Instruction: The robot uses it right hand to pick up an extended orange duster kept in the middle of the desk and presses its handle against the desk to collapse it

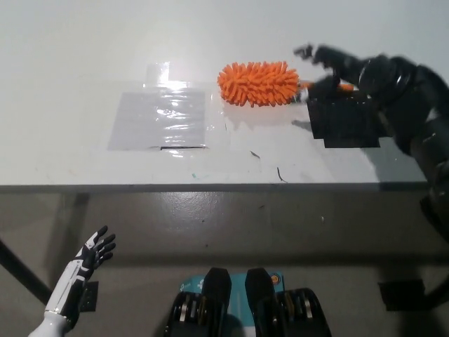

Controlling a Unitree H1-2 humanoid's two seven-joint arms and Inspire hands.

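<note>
Item 1. Left hand [92,254]: white, recorded at the lower left of the head view, below the near edge of the desk and well apart from all work. Fingers spread, nothing held. Resting.

Item 2. Desk [70,84]: pale, flat top, filling the upper half of the view. A clear taped-down sheet [160,119] lay left of centre, glossy and wrinkled. A few small dark marks showed near the front edge.

Item 3. Orange duster [258,83]: bristled head lying on the desk right of the sheet, long axis roughly across the view. Only a short stretch of the orange handle [345,87] was visible, running rightward from the head and passing under the black hand. Whether the handle was extended or collapsed could not be told; most of it was hidden.

Item 4. Right hand [335,74]: black, entering from the right edge, above the handle just beside the duster head. Fingers appeared spread and blurred above the handle. A square black pad lay on the desk below.

Judgement on the step in hand: moving the open hand above the handle. A firm wrap well back from the head would serve best, so that the duster can be stood handle-down. The push should run straight along the handle; any slant risks skidding on the smooth desk.
</note>
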